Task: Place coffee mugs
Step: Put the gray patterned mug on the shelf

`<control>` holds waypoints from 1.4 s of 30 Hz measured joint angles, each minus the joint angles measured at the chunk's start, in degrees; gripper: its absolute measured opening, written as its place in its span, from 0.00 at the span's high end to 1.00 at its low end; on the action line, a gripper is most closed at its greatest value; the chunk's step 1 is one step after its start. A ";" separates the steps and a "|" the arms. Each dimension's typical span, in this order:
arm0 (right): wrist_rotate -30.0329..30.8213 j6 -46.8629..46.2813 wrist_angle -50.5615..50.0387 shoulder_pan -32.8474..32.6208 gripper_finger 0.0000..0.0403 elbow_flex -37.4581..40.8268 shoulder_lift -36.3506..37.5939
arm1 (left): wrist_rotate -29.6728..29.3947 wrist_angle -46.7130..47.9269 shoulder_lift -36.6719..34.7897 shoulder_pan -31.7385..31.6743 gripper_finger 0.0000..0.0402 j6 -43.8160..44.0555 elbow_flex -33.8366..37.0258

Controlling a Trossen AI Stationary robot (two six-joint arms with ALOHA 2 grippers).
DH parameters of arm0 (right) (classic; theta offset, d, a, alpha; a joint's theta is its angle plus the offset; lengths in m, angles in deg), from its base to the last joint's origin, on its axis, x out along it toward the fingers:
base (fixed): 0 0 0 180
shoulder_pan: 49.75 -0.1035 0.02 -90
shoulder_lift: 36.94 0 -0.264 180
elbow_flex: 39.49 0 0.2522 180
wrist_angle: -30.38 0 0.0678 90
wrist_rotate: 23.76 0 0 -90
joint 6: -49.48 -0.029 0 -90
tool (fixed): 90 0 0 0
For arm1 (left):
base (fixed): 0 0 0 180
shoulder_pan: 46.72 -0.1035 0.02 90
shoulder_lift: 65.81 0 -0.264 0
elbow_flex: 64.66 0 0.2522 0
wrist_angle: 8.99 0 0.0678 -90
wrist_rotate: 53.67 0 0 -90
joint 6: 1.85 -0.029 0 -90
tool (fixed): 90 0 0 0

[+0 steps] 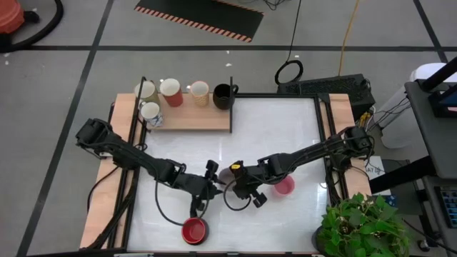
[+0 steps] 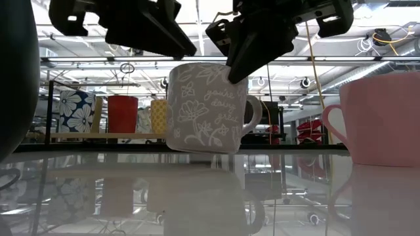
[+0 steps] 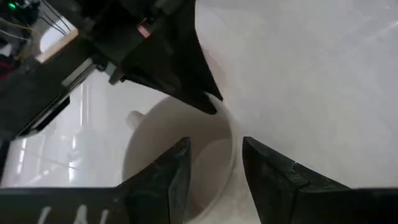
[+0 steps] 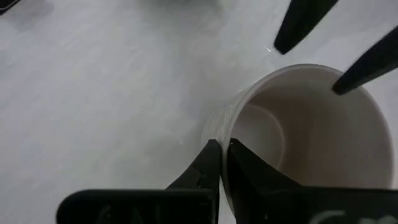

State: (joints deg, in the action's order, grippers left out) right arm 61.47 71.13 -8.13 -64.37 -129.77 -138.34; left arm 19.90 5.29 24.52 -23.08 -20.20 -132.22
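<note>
Grey mug (image 2: 207, 108) lifted, tilted, right tool (image 4: 221, 163) pinching rim, left tool (image 3: 214, 163) astride rim

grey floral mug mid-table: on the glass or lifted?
Lifted, slightly tilted. In the low view the grey mug has a gap beneath its base; the right gripper pinches its rim.

Eight coffee mugs (image 1: 170, 92), two end effectors (image 1: 214, 187), one wooden shelf (image 1: 200, 120), one potted plant (image 1: 357, 227)
</note>
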 joint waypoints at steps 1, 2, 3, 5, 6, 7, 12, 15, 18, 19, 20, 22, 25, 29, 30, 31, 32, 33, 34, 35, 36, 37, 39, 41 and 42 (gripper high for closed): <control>0.00 0.00 0.02 0.00 0.99 -0.02 0.00 | 0.08 -0.37 0.38 0.00 0.63 -0.37 -0.02; 0.02 0.02 0.02 0.00 0.99 -0.02 0.00 | 0.07 -0.14 0.79 -0.03 0.63 -0.72 -0.02; 0.06 0.00 0.00 0.02 0.99 -0.02 0.00 | -0.08 0.34 1.28 -0.01 0.63 -0.83 -0.02; 0.07 0.00 -0.15 0.02 0.99 -0.02 0.00 | -0.13 0.25 2.45 -0.10 0.63 -0.91 -0.02; 0.06 0.01 -0.16 0.02 0.99 -0.02 0.00 | -0.18 0.30 2.98 -0.17 0.63 -1.00 -0.02; 0.04 0.00 -0.26 0.02 0.99 -0.02 0.00 | -0.29 0.25 3.57 -0.22 0.63 -1.06 -0.02; 0.16 0.00 -0.67 0.02 0.99 -0.02 0.02 | -2.10 -0.23 5.68 -1.16 0.63 -1.30 -0.02; 0.34 0.02 -0.94 0.07 0.99 -0.02 0.00 | -2.19 0.15 6.05 -1.92 0.63 -1.26 -0.02; 0.39 0.07 -0.96 0.11 0.99 -0.02 0.01 | -1.66 0.30 6.03 -2.21 0.64 -1.26 -0.02; 0.39 0.04 -0.94 0.11 0.99 -0.02 0.00 | -1.50 0.25 6.03 -2.21 0.65 -1.28 -0.02; 0.35 0.06 -0.90 0.30 0.99 -0.02 0.02 | -1.35 0.25 6.03 -2.21 0.68 -1.60 -0.02; 0.04 0.25 -0.76 0.39 0.99 -0.02 0.00 | -0.35 0.10 6.03 -2.21 0.74 -2.79 -0.02; -0.25 0.79 -0.34 0.55 0.99 -0.04 0.02 | 2.26 -0.34 6.05 -2.36 0.85 -3.75 -0.02; 0.42 1.12 1.69 0.80 0.98 -0.07 0.12 | 2.86 0.26 6.09 -2.30 0.96 -4.25 0.02; 1.24 0.92 2.23 0.83 0.98 -0.07 0.11 | 2.48 0.46 6.09 -2.33 0.96 -4.06 0.04; 1.98 0.71 2.68 0.81 0.96 -0.04 0.13 | 2.22 0.58 6.09 -2.36 0.96 -3.83 0.08; 2.56 0.40 3.25 0.79 0.95 -0.04 0.12 | 2.11 0.63 6.09 -2.36 0.96 -3.56 0.10; 3.07 -0.01 4.00 0.79 0.93 -0.02 0.11 | 1.87 0.61 6.09 -2.34 0.96 -3.37 0.11; 3.61 -0.17 5.20 0.77 0.92 -0.04 0.13 | 1.77 0.45 6.09 -2.37 0.96 -3.37 0.11; 4.91 -0.28 6.79 0.76 0.90 -0.13 0.13 | 1.73 0.07 6.10 -2.43 0.96 -3.23 0.11; 6.14 -0.59 7.55 0.77 0.88 -0.24 0.18 | 1.62 -0.03 6.11 -2.43 0.96 -3.21 0.11; 7.35 -1.19 7.94 0.71 0.86 -0.24 0.23 | 1.19 -0.01 6.10 -2.47 0.96 -3.14 0.11; 10.44 -2.08 9.97 0.66 0.82 -0.24 0.23 | 0.48 -0.21 6.09 -2.40 0.96 -2.94 0.11; 12.73 -2.11 10.28 0.23 0.78 -0.12 0.73 | -1.00 -0.15 6.09 -2.35 0.96 -2.47 0.11; 13.96 -2.17 10.14 0.03 0.77 -0.11 1.08 | -1.84 -0.06 6.09 -2.34 0.96 -2.23 0.11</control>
State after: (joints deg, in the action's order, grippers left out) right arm 75.42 68.96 2.01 -64.33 -129.87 -137.26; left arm 18.06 5.24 30.61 -25.42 -22.43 -132.12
